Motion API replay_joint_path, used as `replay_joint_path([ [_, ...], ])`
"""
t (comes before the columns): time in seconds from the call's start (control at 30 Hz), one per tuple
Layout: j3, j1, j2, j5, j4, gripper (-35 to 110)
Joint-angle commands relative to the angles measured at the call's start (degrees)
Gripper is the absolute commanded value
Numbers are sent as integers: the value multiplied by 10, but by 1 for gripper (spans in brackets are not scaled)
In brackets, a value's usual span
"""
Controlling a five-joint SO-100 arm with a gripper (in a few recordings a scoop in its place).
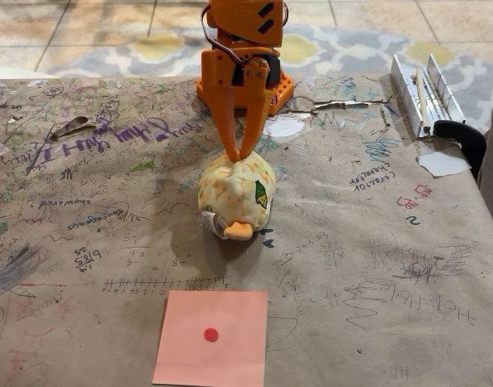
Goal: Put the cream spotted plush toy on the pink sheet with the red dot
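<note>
The cream spotted plush toy (235,196) lies on the brown paper-covered table (375,258) in the fixed view, its orange beak and white tag toward the near edge. My orange gripper (239,156) comes down from the far side, its two fingers converging to a point pinched on the top back of the plush. The pink sheet with the red dot (212,338) lies flat nearer the front edge, slightly left of the plush, with a gap of bare table between them.
The arm's orange base (243,85) stands behind the plush. A metal clamp-like rail (424,93) with a black handle sits at the back right, by the table's right edge. Scribbles cover the paper.
</note>
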Motion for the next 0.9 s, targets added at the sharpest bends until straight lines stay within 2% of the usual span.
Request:
replay_joint_path([
  [0.0,-7,33,0,-73,3,1],
  [0.1,-7,110,1,-219,-7,14],
  [0.13,-9,140,1,-272,-18,24],
  [0.2,-8,160,1,-316,-79,29],
  [0.27,-11,146,2,-311,-132,30],
  [0.43,-7,133,3,-323,-169,33],
  [0.67,-7,99,2,-319,-88,31],
  [0.77,-7,121,1,-324,-113,32],
  [0.87,-7,96,-25,-288,-113,32],
])
